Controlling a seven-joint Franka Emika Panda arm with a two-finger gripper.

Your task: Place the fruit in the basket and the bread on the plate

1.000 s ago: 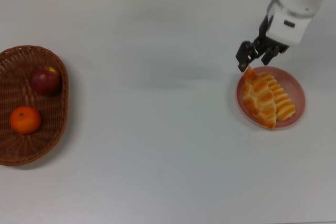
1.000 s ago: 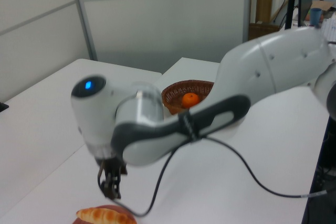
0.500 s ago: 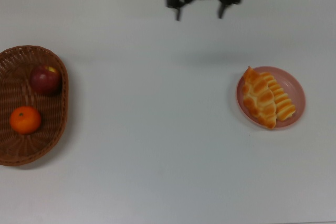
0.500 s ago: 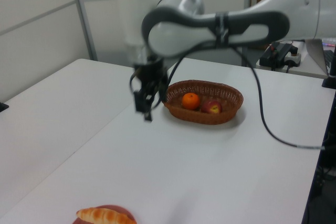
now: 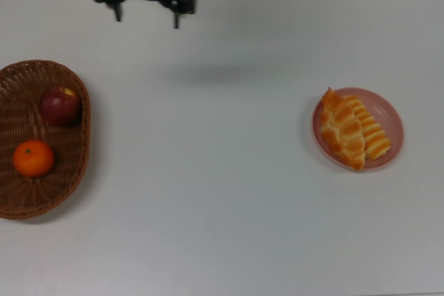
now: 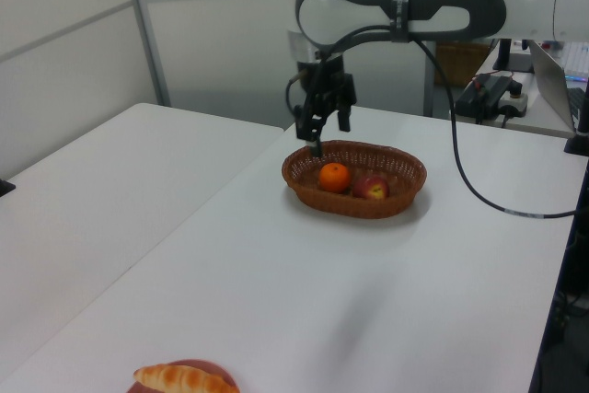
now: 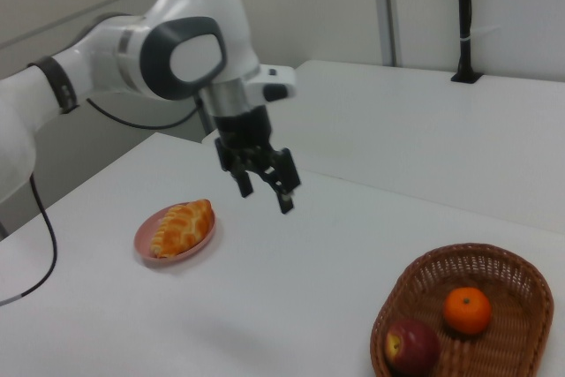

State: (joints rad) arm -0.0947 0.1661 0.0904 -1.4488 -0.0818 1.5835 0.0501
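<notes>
The gripper (image 7: 265, 187) hangs above the table (image 5: 222, 192) with its fingers spread wide and nothing between them. At the top view's left, the apple (image 5: 60, 105) and mandarin (image 5: 33, 159) lie in the basket (image 5: 76, 171). At the top view's right, both loaves (image 5: 352, 129) rest on the plate (image 5: 390, 117).

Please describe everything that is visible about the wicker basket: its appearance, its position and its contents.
The basket is a large oval of reddish-brown woven cane with a raised wall and an open top. It sits flat on the white table at the top view's left edge, far from the pink plate. Inside lie a dark red apple and an orange mandarin, apart from each other. The gripper hangs in the air, not touching it.
</notes>
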